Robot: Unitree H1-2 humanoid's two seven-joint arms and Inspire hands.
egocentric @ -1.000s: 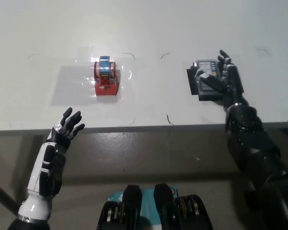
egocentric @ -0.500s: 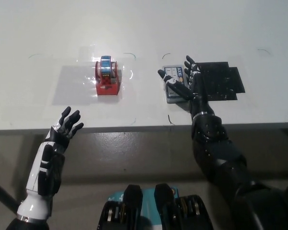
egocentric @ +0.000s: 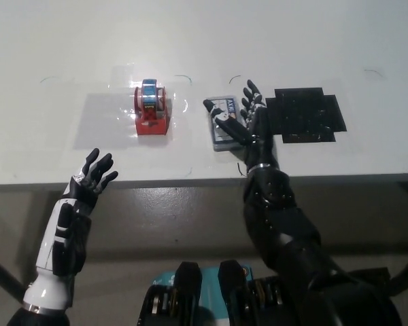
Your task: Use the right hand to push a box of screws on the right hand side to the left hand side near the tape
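The box of screws (egocentric: 224,124), a small grey flat box with a white label, lies on the white table (egocentric: 258,41) right of centre. My black right hand (egocentric: 247,121) rests against its right side with fingers spread, open, touching the box. The tape (egocentric: 151,110), a roll in a red dispenser, stands left of the box with a gap between them. My white left hand (egocentric: 92,178) hovers open at the table's front edge, lower left, holding nothing.
A black cross-shaped mat (egocentric: 306,114) lies on the table to the right of my right hand. The table's front edge (egocentric: 190,180) runs across the picture's middle, with grey floor below.
My right hand has swept left, sliding the box of screws off the black mat and closer to the tape. The left hand stays in place.
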